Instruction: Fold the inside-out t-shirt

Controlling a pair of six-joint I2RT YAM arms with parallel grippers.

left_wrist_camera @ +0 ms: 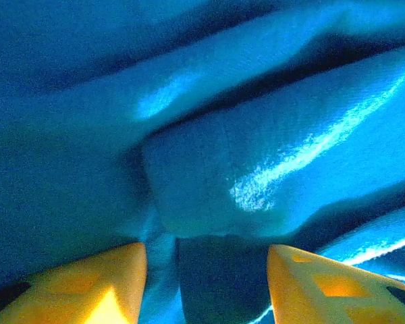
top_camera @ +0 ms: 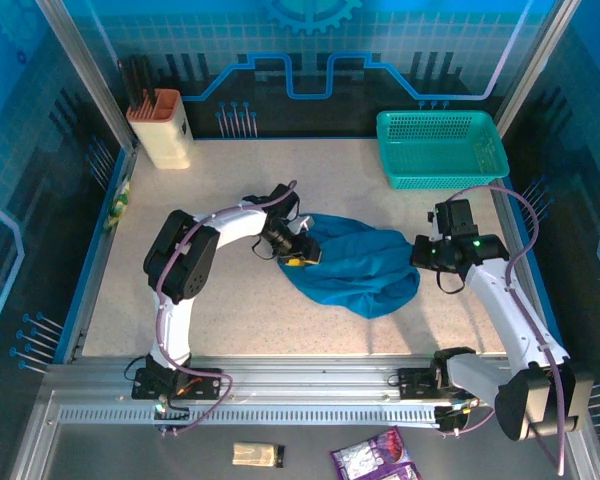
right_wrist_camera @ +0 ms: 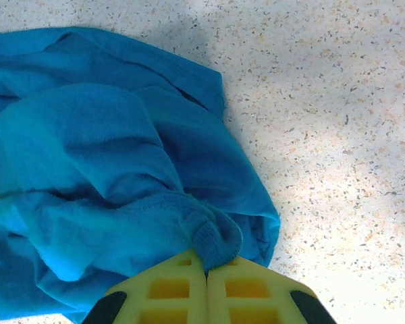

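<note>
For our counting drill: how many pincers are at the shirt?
2. The left pincer is at the left edge of the shirt, fingers apart with cloth between them; the right pincer is shut on a fold at its right edge.

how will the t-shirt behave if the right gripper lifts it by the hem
Probably floppy: the t-shirt lies crumpled in soft folds, so it should sag and unfurl. Likely light, being thin cloth; the right gripper pinches only a hem, which could slip.
</note>
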